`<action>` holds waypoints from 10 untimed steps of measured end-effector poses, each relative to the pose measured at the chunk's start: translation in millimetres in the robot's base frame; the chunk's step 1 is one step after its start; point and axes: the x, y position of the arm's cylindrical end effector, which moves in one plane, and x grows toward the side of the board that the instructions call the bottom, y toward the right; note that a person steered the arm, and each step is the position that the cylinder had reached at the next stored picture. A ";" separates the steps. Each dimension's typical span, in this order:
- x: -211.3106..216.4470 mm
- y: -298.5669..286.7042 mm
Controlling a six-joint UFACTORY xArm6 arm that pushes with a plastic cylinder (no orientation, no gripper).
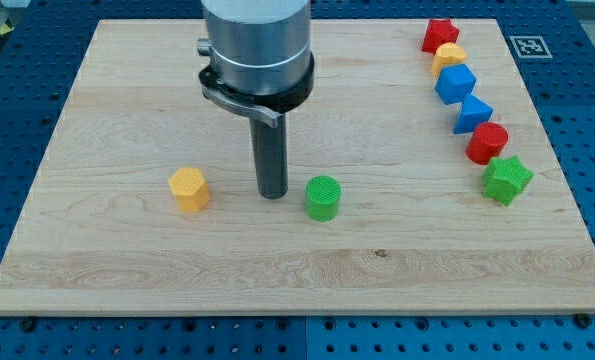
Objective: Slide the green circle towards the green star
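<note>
Landmark: green circle (pixel 323 197), lying on the worktop (pixel 127 270) a little below the middle of the board.

My tip (pixel 273 193) is down on the worktop just to the view's left of the green circle, with a narrow gap showing between them; not touching. No pincer on this arm, only the dark rod, so there is nothing to read as open or closed.

Yellow hexagon (pixel 189 189) lies further to the view's left of the green circle, beyond my tip, at about the same height in the view.

Green star (pixel 506 180) lies well apart to the view's right of the green circle, slightly higher. From the star a row of blocks runs up toward the view's top: red circle (pixel 487 143) touching the star, then blue triangle (pixel 473 113), blue cube (pixel 455 84), a yellow block (pixel 449 57), shape unclear, and red star (pixel 439 35).
</note>
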 end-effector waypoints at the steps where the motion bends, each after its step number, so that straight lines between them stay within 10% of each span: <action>1: 0.7 15.1; 10: 56.4 125.4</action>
